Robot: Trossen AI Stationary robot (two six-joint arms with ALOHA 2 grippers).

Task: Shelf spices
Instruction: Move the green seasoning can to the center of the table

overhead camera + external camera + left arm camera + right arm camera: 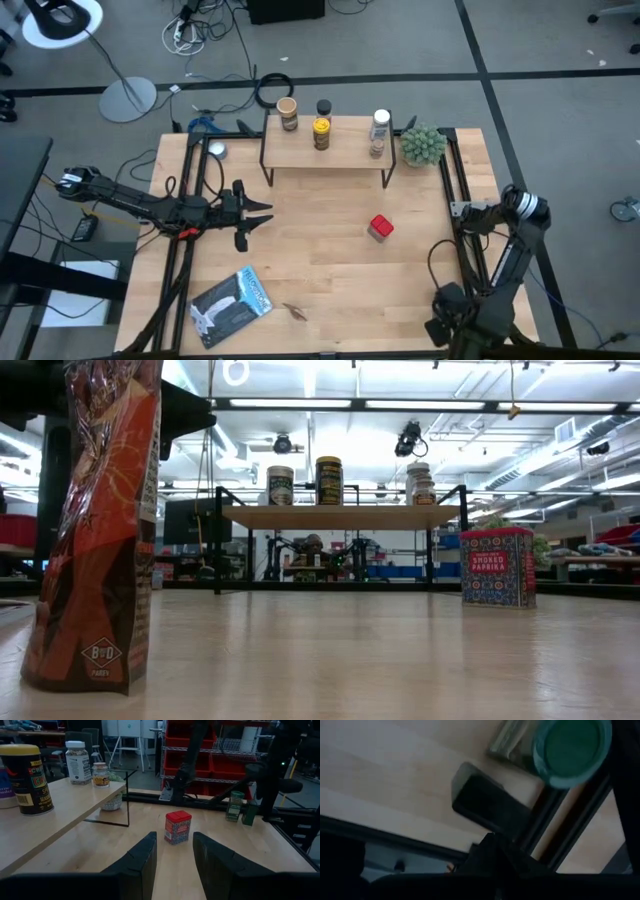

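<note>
The left gripper point(262, 213) hung high over the table point(330, 270), its fingers point(142, 860) spread apart with nothing between them. Straight ahead of it, well apart, stood the red tin point(380, 227) upright on the bare wood; the left wrist view showed the tin point(177, 826) framed in the gap between the two fingers. In the low view its label read smoked paprika point(497, 567).

Ahead and to the gripper's left stood the shelf point(330, 150), a light board on thin black legs. On it were a tan-lidded jar point(288, 113), a black-lidded jar point(323, 108) and a yellow jar point(321, 133) close together, and at the far end a white-capped bottle point(381, 124) with a smaller jar point(377, 147) just beside it. The plant point(423, 145) sat on the table just past that end of the shelf.

Far beyond the red tin, at the table's opposite edge by the right arm's base, two green jars point(234, 806) stood side by side. The right gripper point(446, 330) was folded back low at the near right corner; it was closed. Its wrist view looked down on a green lid point(571, 749).

To the left gripper's right, toward the near edge, lay a blue-white packet point(232, 305).
</note>
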